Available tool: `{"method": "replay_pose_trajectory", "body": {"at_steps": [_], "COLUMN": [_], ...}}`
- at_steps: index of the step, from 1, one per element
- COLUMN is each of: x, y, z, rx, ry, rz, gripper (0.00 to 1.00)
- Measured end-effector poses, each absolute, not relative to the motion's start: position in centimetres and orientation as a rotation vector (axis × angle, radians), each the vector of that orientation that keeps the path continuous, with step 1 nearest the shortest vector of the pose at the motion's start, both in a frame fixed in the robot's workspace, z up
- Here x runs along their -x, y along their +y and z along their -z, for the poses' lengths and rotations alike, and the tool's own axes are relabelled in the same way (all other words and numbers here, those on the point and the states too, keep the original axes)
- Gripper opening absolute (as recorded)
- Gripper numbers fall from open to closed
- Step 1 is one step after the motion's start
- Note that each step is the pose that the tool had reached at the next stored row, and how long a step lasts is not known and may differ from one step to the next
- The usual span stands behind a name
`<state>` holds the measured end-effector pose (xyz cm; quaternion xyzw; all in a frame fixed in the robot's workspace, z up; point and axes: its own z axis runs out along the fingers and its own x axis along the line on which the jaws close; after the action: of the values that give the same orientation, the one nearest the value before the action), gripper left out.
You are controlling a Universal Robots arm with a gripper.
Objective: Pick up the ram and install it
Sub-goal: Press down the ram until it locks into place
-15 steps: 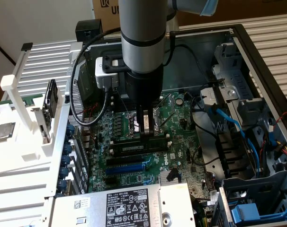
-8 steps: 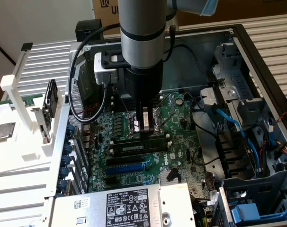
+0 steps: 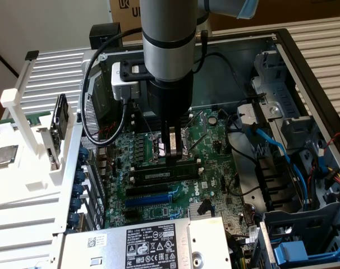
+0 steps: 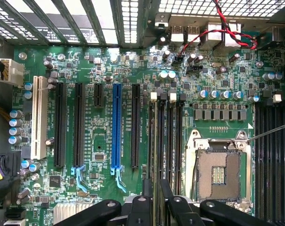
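An open computer case is seen in the exterior view, with the green motherboard exposed inside it; the arm is lowered into the case from above, and the gripper is set directly over the ram. The ram is found standing on edge along one of the long black memory slots, roughly level, between the processor socket and the long blue slot; its whitish label is turned towards the camera. The tip of the gripper is met by the upper edge of the ram near the middle of its length; whether the jaws are clenched on the ram or merely resting at its edge cannot be told.

In the wrist view the gripper is lined up with the memory slots that carry white end clips; the open processor socket is placed just beside these slots, and the blue slot lies further off on the other side. Red and black wires are strung across the rear edge of the motherboard.

At the exterior view's left a white rack is set outside the case; a labelled power supply is seen at the near edge, and blue cables are routed at the exterior view's right.
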<state>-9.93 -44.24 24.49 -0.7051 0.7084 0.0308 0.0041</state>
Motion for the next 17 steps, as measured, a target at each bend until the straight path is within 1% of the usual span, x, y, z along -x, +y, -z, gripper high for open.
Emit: {"method": "replay_pose_trajectory", "body": {"at_steps": [2,3,5,17], "x": [9.93,9.93,9.93,10.44], "y": [-44.24,-44.24,-44.24,-43.68], "z": [-24.5,-24.5,-24.5,-24.34], "rx": [2.21,2.21,2.21,2.21], "ry": [2.22,2.22,2.22,2.22], "rz": [-0.097,-0.097,-0.097,-0.094], "gripper": [0.19,0.12,0.1,0.1]}}
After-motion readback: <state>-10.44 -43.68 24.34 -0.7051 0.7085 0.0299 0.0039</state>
